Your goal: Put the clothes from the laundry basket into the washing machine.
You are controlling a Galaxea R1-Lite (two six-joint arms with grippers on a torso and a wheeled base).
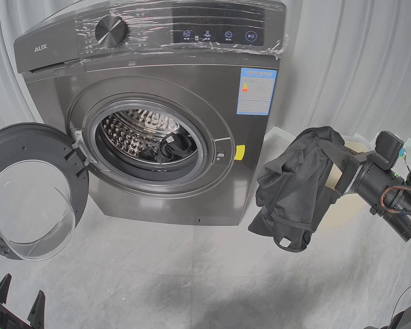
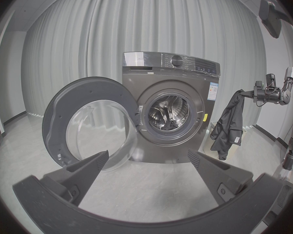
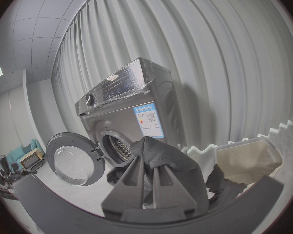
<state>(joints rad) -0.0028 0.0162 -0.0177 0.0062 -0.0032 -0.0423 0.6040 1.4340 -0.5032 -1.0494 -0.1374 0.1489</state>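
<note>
Black crumpled garment (image 1: 293,193), dangling from hand (image 1: 329,151)

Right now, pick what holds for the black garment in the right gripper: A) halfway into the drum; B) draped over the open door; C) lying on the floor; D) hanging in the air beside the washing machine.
D: the black garment hangs from the right gripper, clear of the floor, beside the washing machine.
</note>
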